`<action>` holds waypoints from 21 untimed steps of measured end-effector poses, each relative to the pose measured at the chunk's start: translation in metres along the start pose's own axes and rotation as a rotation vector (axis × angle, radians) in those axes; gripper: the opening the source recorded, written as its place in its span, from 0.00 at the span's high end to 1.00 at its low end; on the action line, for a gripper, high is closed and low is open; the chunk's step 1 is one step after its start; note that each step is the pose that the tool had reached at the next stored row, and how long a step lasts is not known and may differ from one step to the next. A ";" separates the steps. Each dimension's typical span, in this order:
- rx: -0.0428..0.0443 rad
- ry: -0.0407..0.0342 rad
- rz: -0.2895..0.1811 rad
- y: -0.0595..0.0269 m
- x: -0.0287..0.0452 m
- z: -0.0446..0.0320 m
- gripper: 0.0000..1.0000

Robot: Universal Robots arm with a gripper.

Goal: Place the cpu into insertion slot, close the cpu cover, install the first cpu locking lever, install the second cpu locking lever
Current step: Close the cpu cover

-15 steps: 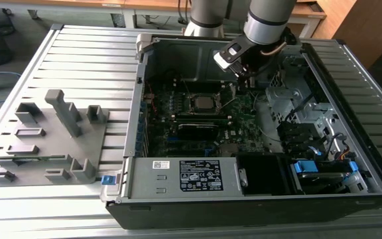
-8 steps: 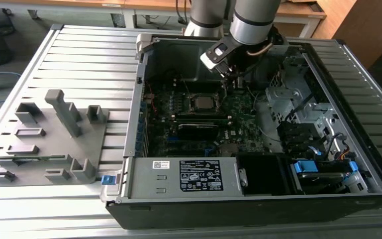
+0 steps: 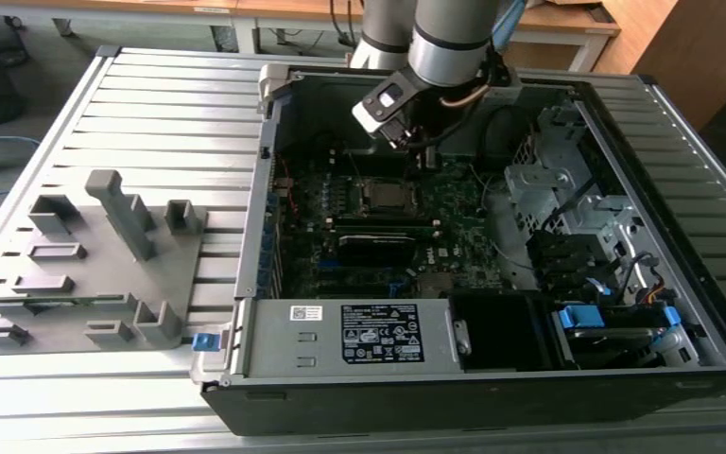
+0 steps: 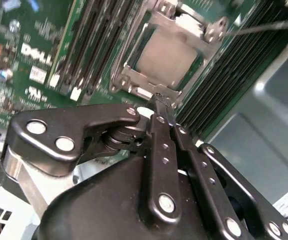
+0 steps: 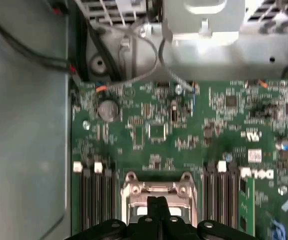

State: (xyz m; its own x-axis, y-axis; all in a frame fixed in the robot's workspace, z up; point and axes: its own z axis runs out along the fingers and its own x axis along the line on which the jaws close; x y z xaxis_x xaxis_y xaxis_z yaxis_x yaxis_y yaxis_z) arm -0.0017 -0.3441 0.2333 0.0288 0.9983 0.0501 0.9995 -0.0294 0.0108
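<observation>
The cpu point(image 4: 166, 56) lies flat in the insertion slot point(image 4: 125, 82) on the green board, its dull grey top showing through the window of the cpu cover point(image 4: 209, 31), which lies down over it. A thin metal lever rod point(image 4: 266, 27) slants past the far corner of the socket. My gripper point(image 4: 160, 100) is shut, its black fingertips pressed together at the socket's near edge with nothing visible between them. In the exterior view my gripper point(image 3: 423, 156) hangs just behind the cpu point(image 3: 386, 197) inside the open case. In the first wrist view my gripper point(image 5: 156, 202) sits over the cover point(image 5: 156, 189).
Black memory slots point(image 5: 96, 200) flank the socket on both sides. A power supply box point(image 3: 363, 336) with a white label fills the left part of the case's front. A drive cage and cables point(image 3: 552, 180) stand at the exterior view's right. A grey fixture plate point(image 3: 86, 274) lies outside the case.
</observation>
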 end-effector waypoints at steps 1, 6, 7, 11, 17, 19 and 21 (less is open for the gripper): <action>0.0000 -0.0001 0.000 -0.0035 -0.0001 0.0003 0.90; 0.0000 -0.0001 0.000 -0.0066 -0.0002 0.0006 0.90; -0.0001 -0.0024 0.000 -0.0067 0.0001 0.0008 0.90; 0.0000 -0.0042 -0.001 -0.0067 0.0001 0.0007 0.90; 0.0000 -0.0051 -0.001 -0.0067 0.0001 0.0007 0.90; 0.0000 -0.0054 -0.001 -0.0066 0.0001 0.0007 0.90; 0.0037 -0.0055 0.000 -0.0067 0.0002 0.0008 0.90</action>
State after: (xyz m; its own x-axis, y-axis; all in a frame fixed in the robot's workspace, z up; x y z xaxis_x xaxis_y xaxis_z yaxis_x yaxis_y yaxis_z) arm -0.0083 -0.3437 0.2325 0.0285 0.9986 0.0446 0.9996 -0.0288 0.0071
